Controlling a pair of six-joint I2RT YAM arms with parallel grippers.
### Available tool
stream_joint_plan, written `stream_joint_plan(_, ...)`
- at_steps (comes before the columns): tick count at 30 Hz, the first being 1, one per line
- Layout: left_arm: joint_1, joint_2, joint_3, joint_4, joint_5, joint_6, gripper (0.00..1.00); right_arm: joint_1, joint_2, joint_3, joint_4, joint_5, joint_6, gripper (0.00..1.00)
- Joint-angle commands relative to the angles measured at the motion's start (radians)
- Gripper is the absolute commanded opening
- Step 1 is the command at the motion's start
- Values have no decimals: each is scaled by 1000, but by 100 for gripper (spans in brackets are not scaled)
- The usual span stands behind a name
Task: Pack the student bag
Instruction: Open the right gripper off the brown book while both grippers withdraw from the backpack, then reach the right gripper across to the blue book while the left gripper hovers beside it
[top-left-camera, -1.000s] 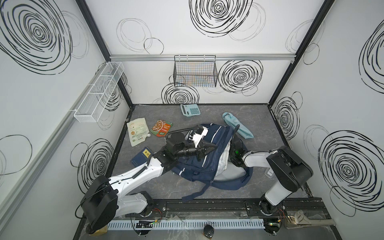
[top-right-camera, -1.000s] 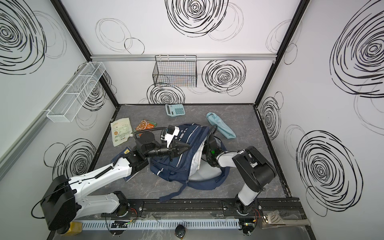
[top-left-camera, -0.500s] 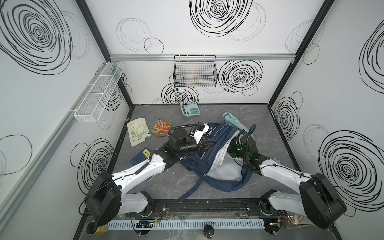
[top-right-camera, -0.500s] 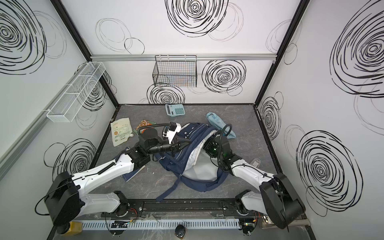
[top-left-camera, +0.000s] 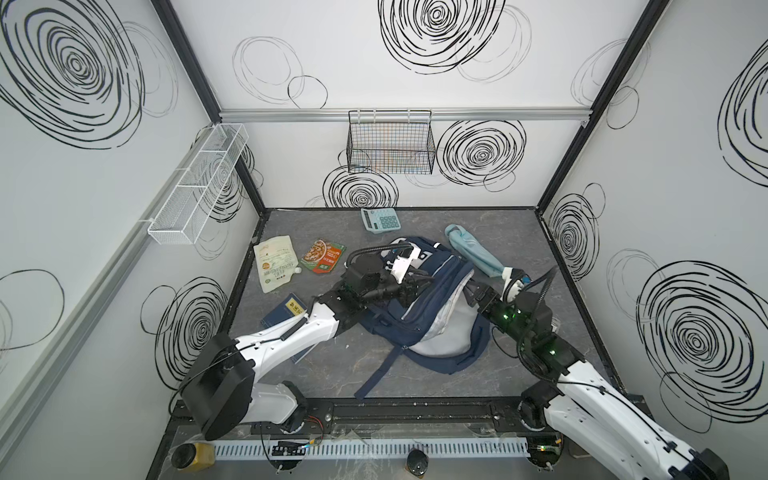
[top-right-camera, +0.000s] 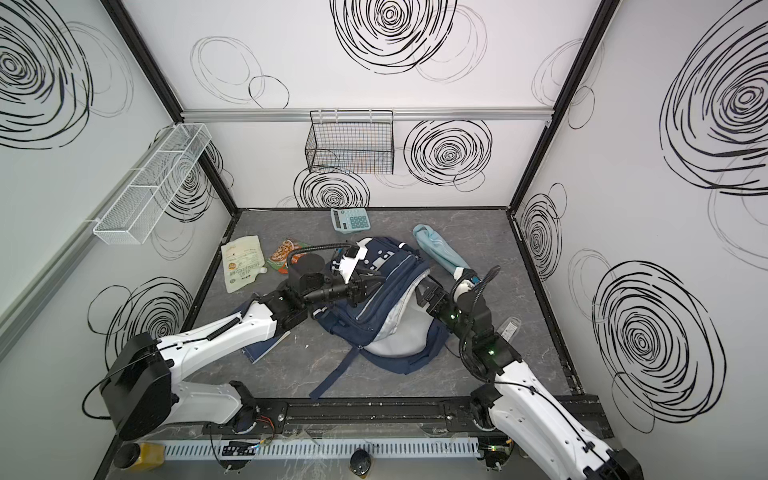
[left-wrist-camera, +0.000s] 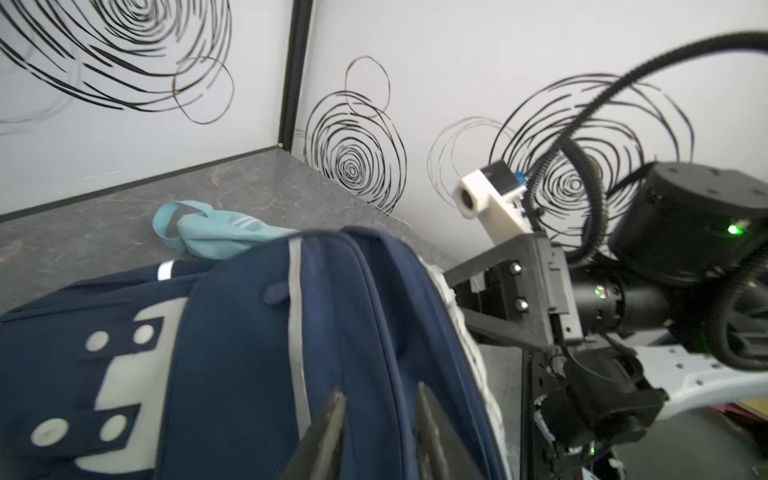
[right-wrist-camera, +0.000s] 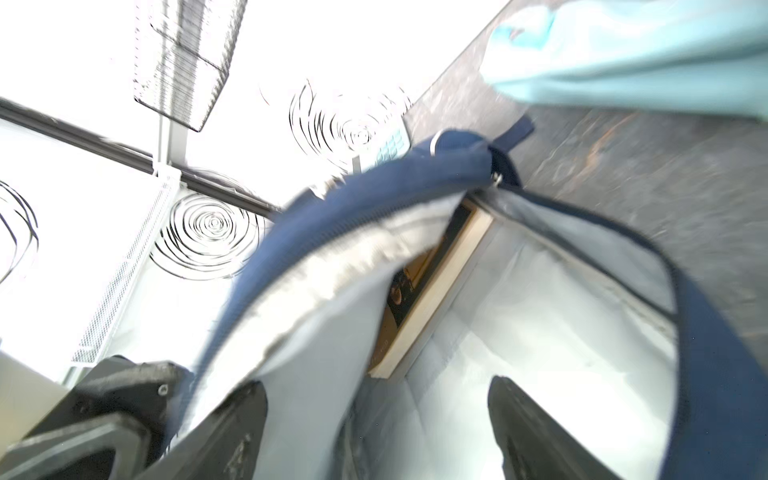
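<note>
Gaping student bag (top-left-camera: 436, 309), book (right-wrist-camera: 424, 291) inside, umbrella (top-left-camera: 471, 253) beside

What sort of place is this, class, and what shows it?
Probably a robot test booth: left arm and right arm on a front rail, swirl-marked white walls around a grey tabletop, a hanging wire basket.

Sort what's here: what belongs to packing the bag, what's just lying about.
Job: backpack, book inside it; probably still to pack: calculator, umbrella, blue booklet, white pouch, snack packet.
Lying about: wire basket, mesh shelf, yellow jar.
</note>
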Motion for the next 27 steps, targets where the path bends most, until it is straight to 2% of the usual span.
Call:
stream_joint_plan(1,1,-92,38,43,-71,16,46,0,-111,32,-120,134,-89,84)
stream_joint_plan(3,1,-154,28,12,-132,15,55,0,-154,61,-136,179,-134,82)
stream_joint_plan(6,11,-271,-6,-58,-274,12,58,1,-156,126,-119,212,-208,79)
stream_joint_plan(10,67,-432,-46,-233,-522,1,66,9,-39,225,-36,165,-270,78)
stream_joint_plan(13,184,-512,-56,-424,-682,-25,71,64,106,301,46,96,-311,78)
stream_joint_plan(16,384,-573,-97,-537,-680,-84,72,229,278,401,96,156,-392,78)
stream_joint_plan(18,541,-613,-154,-542,-600,-140,73,337,395,462,135,200,-446,79)
stream_joint_plan(20,681,-651,-222,-527,-545,-222,71,412,526,510,196,195,-477,80)
stream_joint_plan(22,757,-667,-280,-500,-525,-270,70,458,646,553,248,153,-483,80)
stream_joint_plan(25,789,-663,-346,-470,-579,-342,73,537,825,606,322,144,-513,80)
stream_joint_plan(27,805,-651,-378,-463,-606,-396,81,574,937,671,313,123,-523,80)
